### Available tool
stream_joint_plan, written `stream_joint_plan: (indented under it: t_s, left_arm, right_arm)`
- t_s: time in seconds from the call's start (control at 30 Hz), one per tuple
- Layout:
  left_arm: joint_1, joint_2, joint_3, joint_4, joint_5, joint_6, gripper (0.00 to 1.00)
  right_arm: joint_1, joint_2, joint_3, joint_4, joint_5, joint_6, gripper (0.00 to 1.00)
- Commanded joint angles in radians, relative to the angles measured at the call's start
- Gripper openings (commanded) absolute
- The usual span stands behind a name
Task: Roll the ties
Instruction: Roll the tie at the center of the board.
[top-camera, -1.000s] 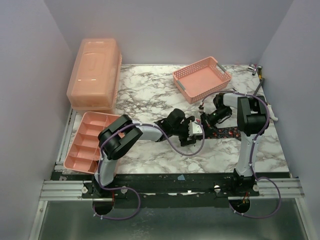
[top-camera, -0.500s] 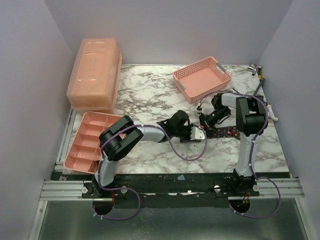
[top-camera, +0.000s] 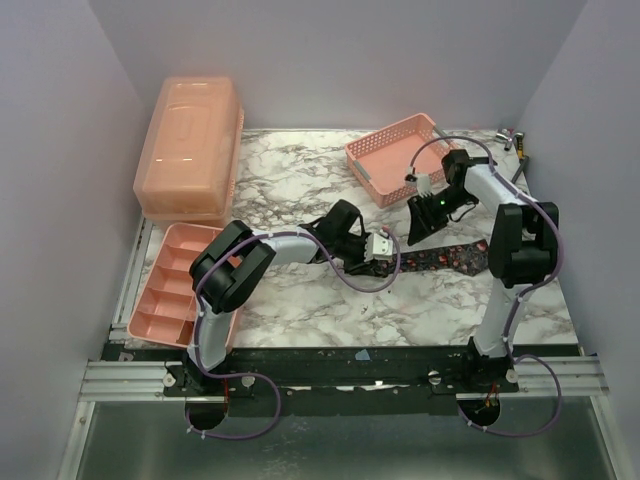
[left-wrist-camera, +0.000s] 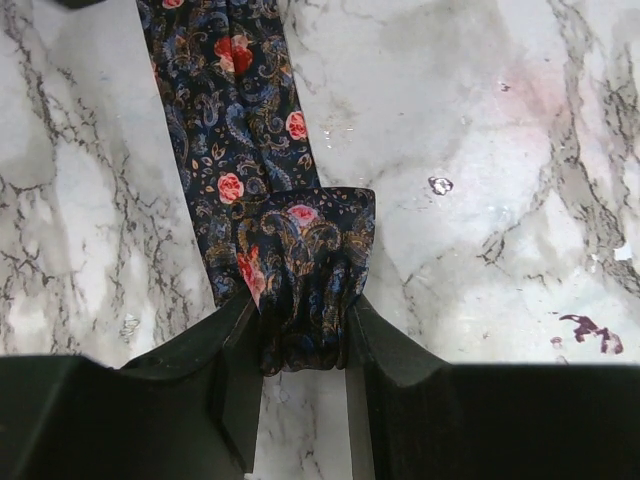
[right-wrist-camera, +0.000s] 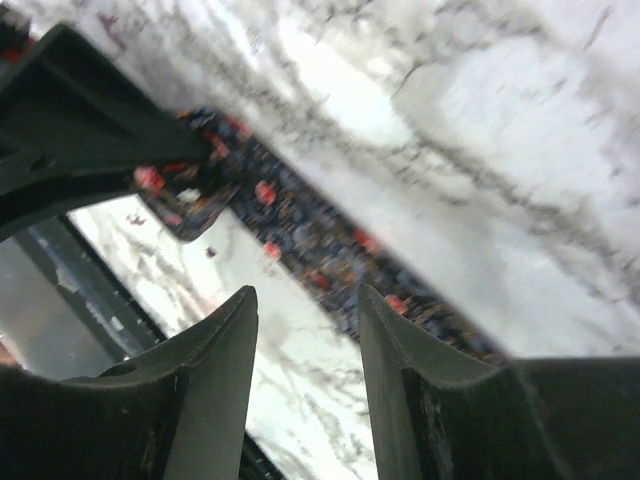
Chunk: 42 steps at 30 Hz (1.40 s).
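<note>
Tie (left-wrist-camera: 235, 120), dark paisley cloth, bunched end in clenched left gripper (left-wrist-camera: 302, 330), right gripper (right-wrist-camera: 305, 310) released

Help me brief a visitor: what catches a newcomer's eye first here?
The dark floral tie lies across the middle of the marble table, its bunched end pinched in the left jaws; the right jaws hang open above it. Pink containers stand out: lidded box back left, basket at the back, divided tray near left.

On the table (top-camera: 300, 195), the lidded box (top-camera: 190, 140) sits upper left, the divided tray (top-camera: 172, 283) below it, the basket (top-camera: 402, 152) upper right, and the tie (top-camera: 450, 257) lies centre right, below the basket.
</note>
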Motion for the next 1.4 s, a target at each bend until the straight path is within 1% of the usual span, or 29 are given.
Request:
stream_joint_plan:
  t_s: [0.0,0.13,0.27,0.3,0.4,0.47,0.6,0.73,0.87,1.03,1.17,1.37]
  left_arm:
    - [-0.001,0.036,-0.016,-0.125,0.063,0.011,0.01]
    - [-0.001,0.031,-0.038,-0.086,0.063,-0.016,0.01]
    - [0.0,0.032,-0.046,-0.058,0.045,-0.034,0.01]
    - [0.002,0.033,-0.047,-0.055,0.041,-0.036,0.01]
    - [0.003,0.038,-0.042,-0.054,0.036,-0.042,0.01]
    - [0.006,0.04,-0.037,-0.053,0.032,-0.049,0.01]
    - [0.011,0.038,-0.039,-0.046,0.026,-0.055,0.01]
    - [0.014,0.041,-0.041,-0.043,0.019,-0.055,0.01]
    - [0.017,0.043,-0.04,-0.042,0.018,-0.059,0.01]
    - [0.017,0.029,-0.05,-0.034,0.025,-0.082,0.0]
    - [0.019,-0.009,-0.065,0.025,0.037,-0.126,0.0]
    - [0.029,-0.089,-0.079,0.134,0.001,-0.279,0.0]
  right_arm:
    - [0.022,0.118,0.075,0.037,0.065,-0.007,0.47]
    - [0.057,0.177,0.094,0.057,0.065,0.05,0.48]
    - [0.093,0.191,0.063,0.066,0.096,0.053,0.48]
    - [0.101,0.191,0.056,0.069,0.103,0.049,0.46]
    - [0.106,0.187,0.058,0.063,0.106,0.043,0.28]
    - [0.106,0.189,0.078,0.032,0.1,0.027,0.18]
    - [0.105,0.183,0.102,-0.034,0.092,-0.006,0.08]
    - [0.106,0.153,0.085,-0.083,0.078,-0.028,0.07]
    - [0.107,0.125,0.023,-0.07,0.091,-0.039,0.07]
    - [0.107,0.136,-0.035,0.039,0.165,0.006,0.07]
    - [0.107,0.158,-0.061,0.127,0.245,0.035,0.07]
    - [0.109,0.143,-0.126,0.212,0.32,0.033,0.08]
